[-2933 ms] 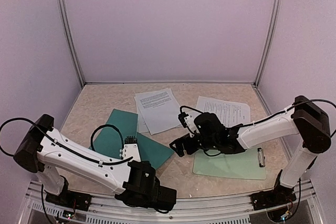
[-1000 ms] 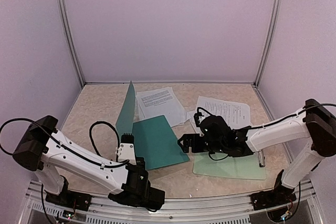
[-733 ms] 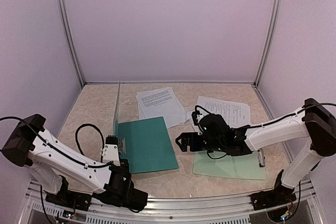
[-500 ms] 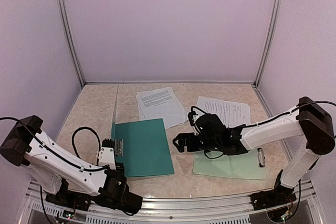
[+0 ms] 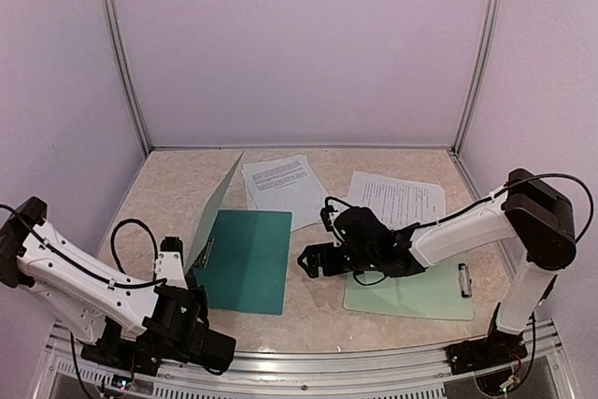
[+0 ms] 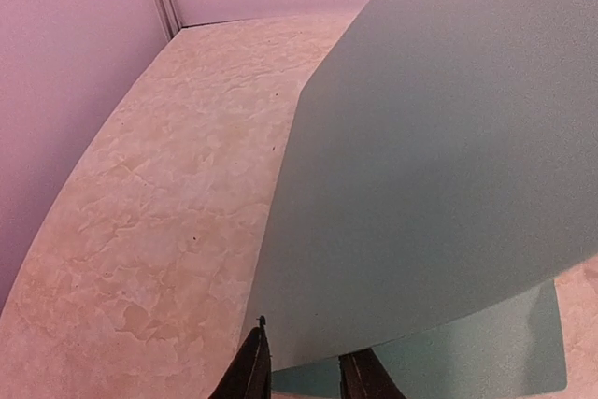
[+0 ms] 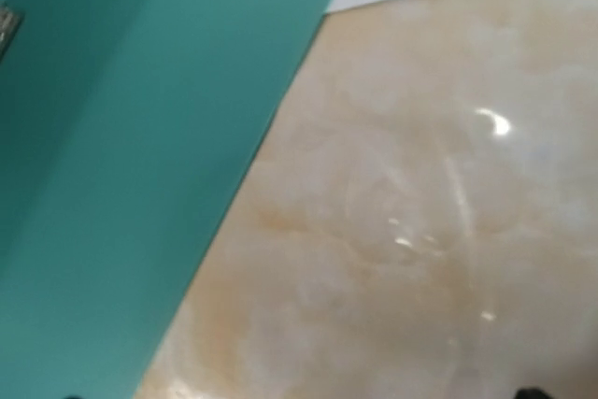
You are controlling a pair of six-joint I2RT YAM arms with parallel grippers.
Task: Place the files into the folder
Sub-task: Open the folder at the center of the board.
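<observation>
— Your left hand [image 6: 306, 376]: fingers narrowly parted at the lower edge of the folder [image 5: 245, 259] cover. Can't tell if they pinch it, view's too tight.
— Why's the cover up?
— So the inside's exposed & sheets can go in. Bottom leaf lies flat on the surface [image 5: 168, 184], front-left.
— Right hand [image 5: 313, 261]?
— Wide, empty, low just beside the folder's right edge. Prob. placed to reach the files [image 5: 280, 184], which lie just behind the folder; none inside yet.
</observation>
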